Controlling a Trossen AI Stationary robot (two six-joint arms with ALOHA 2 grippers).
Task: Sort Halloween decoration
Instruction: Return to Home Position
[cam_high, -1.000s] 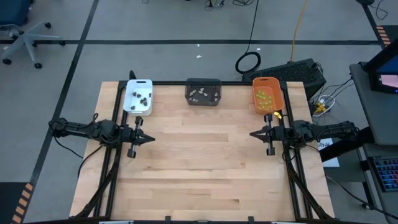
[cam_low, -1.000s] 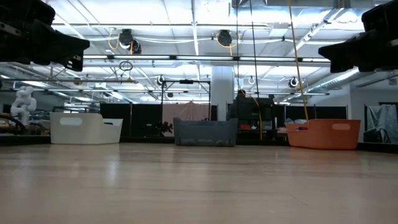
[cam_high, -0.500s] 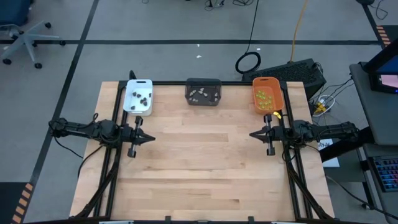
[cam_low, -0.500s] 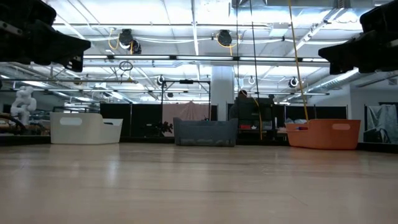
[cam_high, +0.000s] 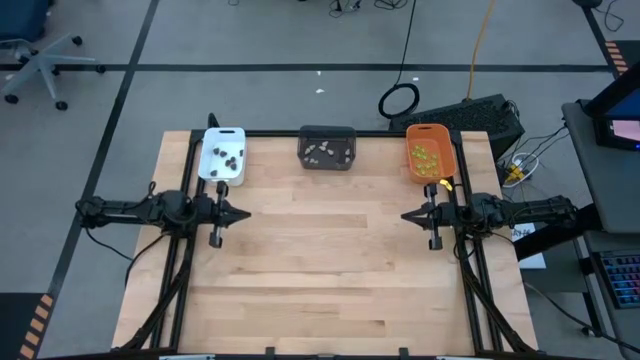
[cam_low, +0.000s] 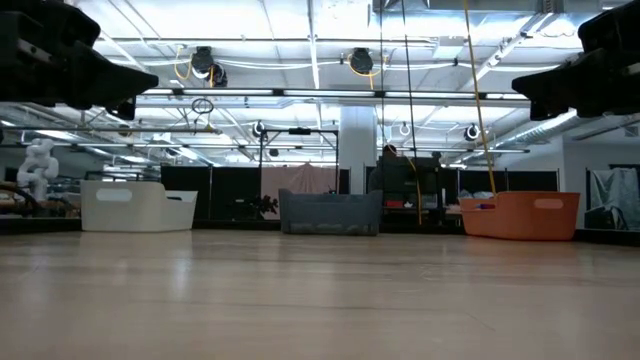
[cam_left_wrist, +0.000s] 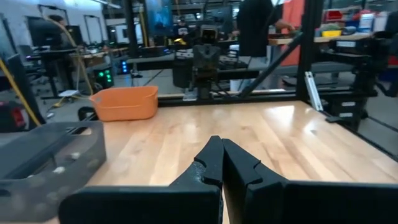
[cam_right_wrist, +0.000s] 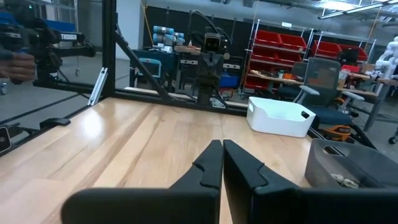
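— Where does the Halloween decoration (cam_high: 318, 153) lie?

— In three trays along the far edge of the light wooden table (cam_high: 320, 280), one colour to each. The dark brown-black pieces (cam_high: 231, 157) are in the rectangular white plastic tray (cam_high: 221, 177) at the far left corner. The pale beige-grey pieces (cam_high: 324, 151) sit in the rectangular dark grey tray (cam_high: 327, 131) in the middle. The lime green pieces (cam_high: 424, 156) are in the rectangular orange tray (cam_high: 451, 160) at the far right corner.

— And the arms?

— The left gripper (cam_high: 246, 215) hangs over the table's left side, near the white tray, and points inward toward the centre. Its two dark fingers (cam_left_wrist: 211, 158) are pressed together tip to tip and carry nothing.

— The other one?

— The right gripper (cam_high: 404, 215) hangs over the right side, near the orange tray, and points across at the left one. Its fingers (cam_right_wrist: 211, 163) are likewise clenched on themselves, empty.

— How high do they hang?

— From table height both arms show well above the boards, apart from the trays.
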